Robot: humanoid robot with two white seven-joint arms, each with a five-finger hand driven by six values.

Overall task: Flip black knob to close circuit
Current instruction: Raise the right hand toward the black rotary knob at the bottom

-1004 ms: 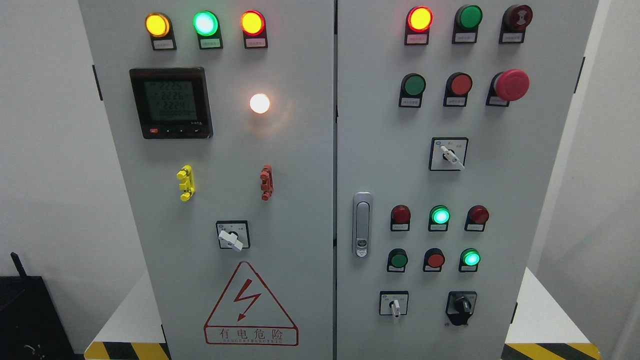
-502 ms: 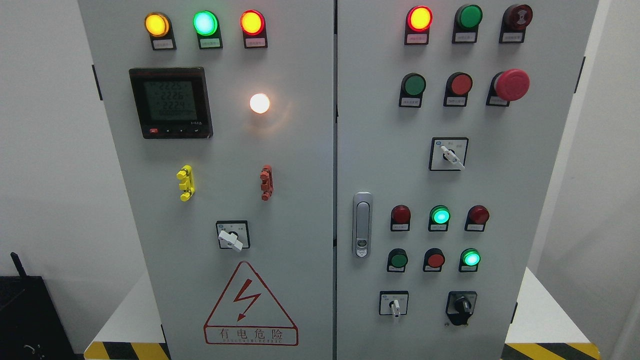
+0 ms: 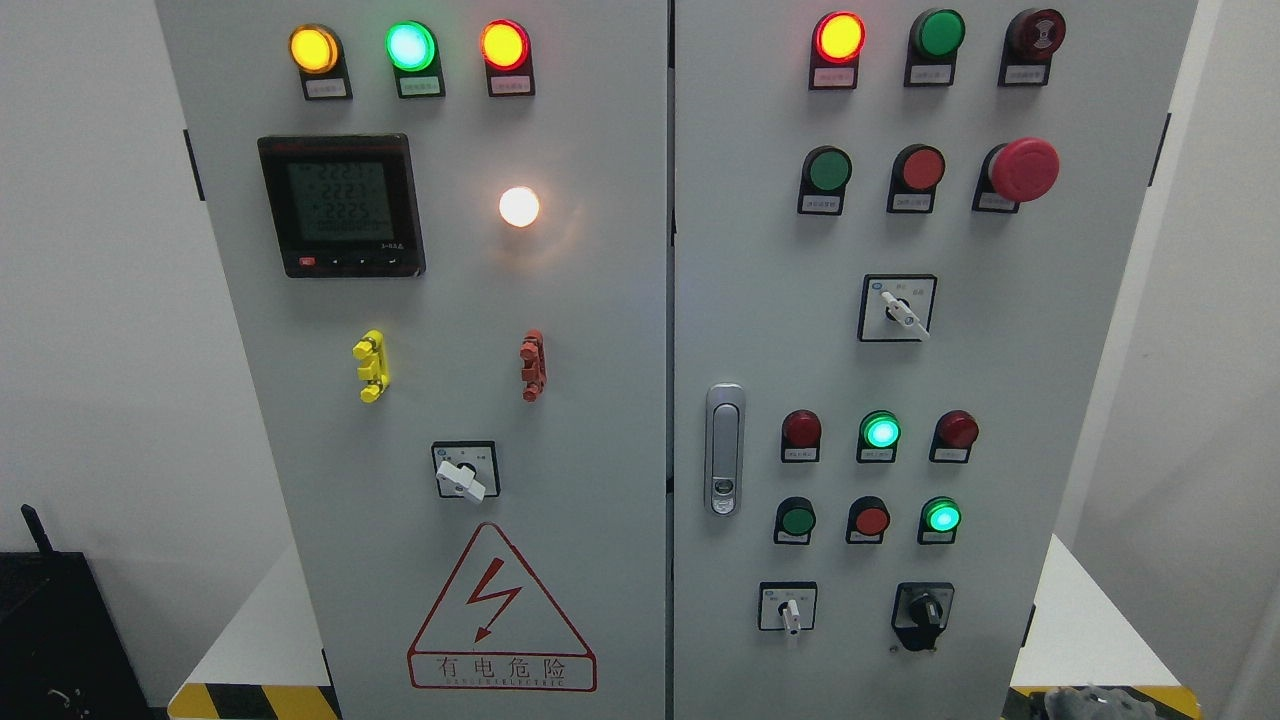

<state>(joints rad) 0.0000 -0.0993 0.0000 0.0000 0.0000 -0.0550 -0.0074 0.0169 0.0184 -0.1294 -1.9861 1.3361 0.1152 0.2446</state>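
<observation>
The black knob (image 3: 922,610) sits at the lower right of the grey cabinet's right door (image 3: 1000,380), on a black-framed plate, its grip pointing roughly down. The tip of my right hand (image 3: 1090,703) just shows as a grey shape at the bottom edge, below and to the right of the knob and well apart from it. Too little of the hand shows to tell its state. My left hand is out of view.
Left of the knob is a white selector switch (image 3: 790,610), with rows of red and green lamps and buttons above. A door latch (image 3: 724,450) sits near the centre seam. A red mushroom button (image 3: 1024,168) sticks out at upper right. The left door carries a meter (image 3: 342,205).
A grey part of my right hand has come into view at the bottom right edge. The meter's digits have changed. The knob has not moved.
</observation>
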